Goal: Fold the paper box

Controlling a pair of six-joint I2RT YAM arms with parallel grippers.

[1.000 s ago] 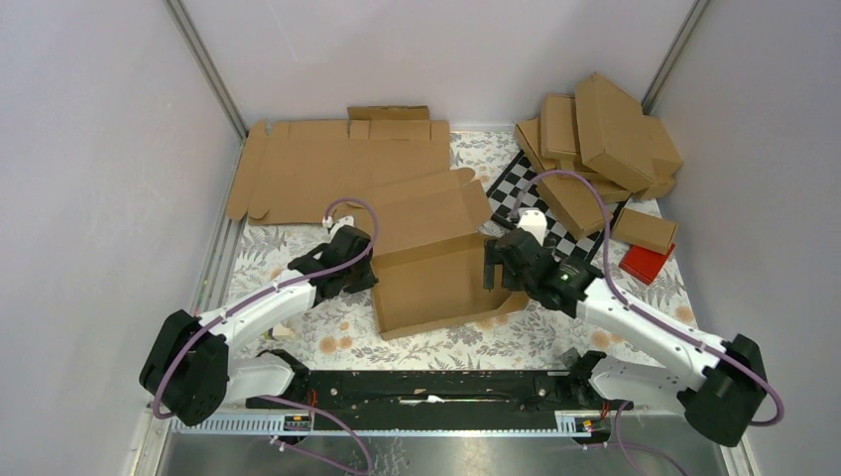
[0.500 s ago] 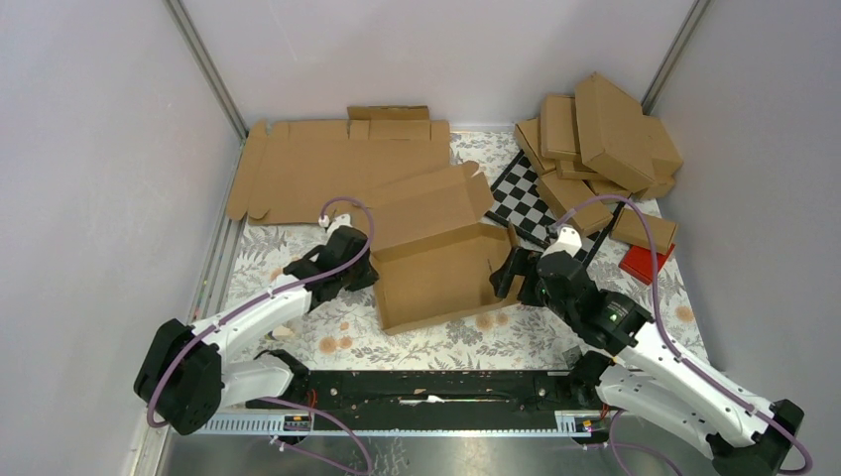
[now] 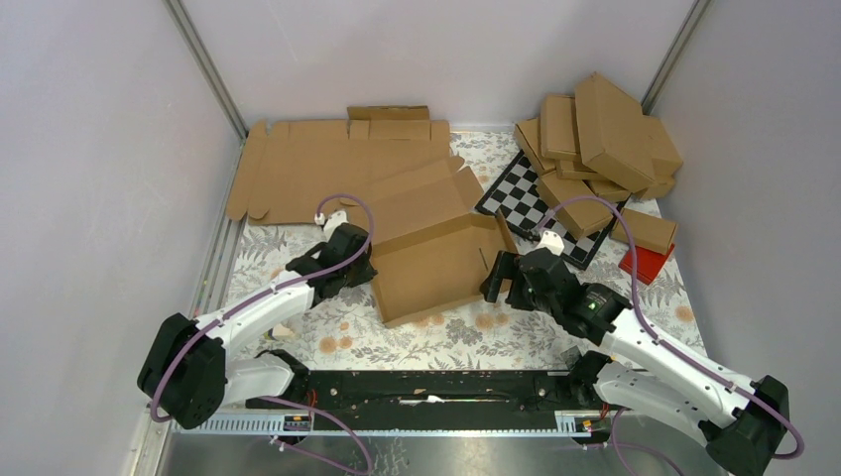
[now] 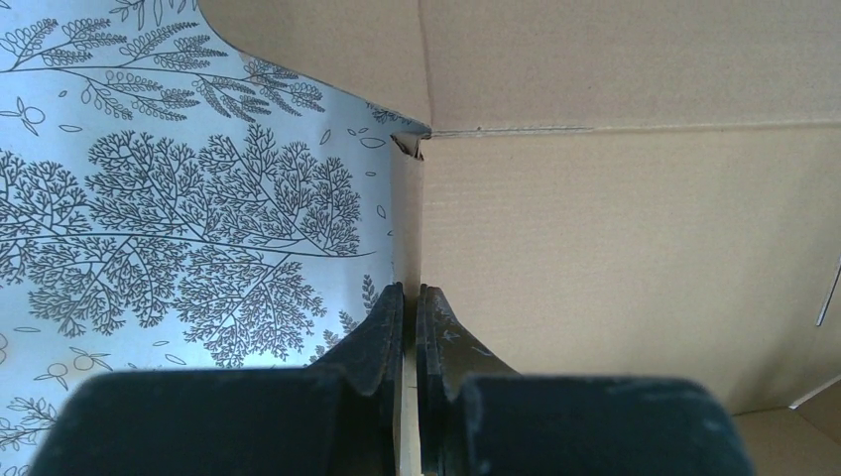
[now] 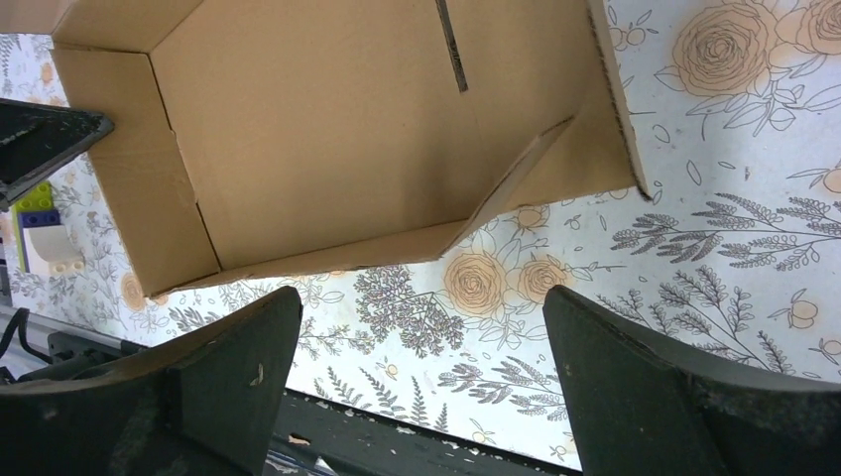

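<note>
Top view: the half-formed paper box [image 3: 433,260] lies open in the middle of the table [image 3: 466,332]. The left claw [image 3: 362,268] grips the box's left wall. The right claw [image 3: 501,280], inside the right wall a second ago, has backed off to just right of the box.

Left wrist view: the left claw [image 4: 409,312] is clamped on a cardboard edge.

Right wrist view: the right claw [image 5: 421,342] gapes wide and empty beside the box. The released side wall slants, so it likely needs pressing again.

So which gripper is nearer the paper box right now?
Left. The left gripper is shut on the paper box's left side wall, touching it. The right gripper hangs open just off its right side, apparently not touching.
</note>
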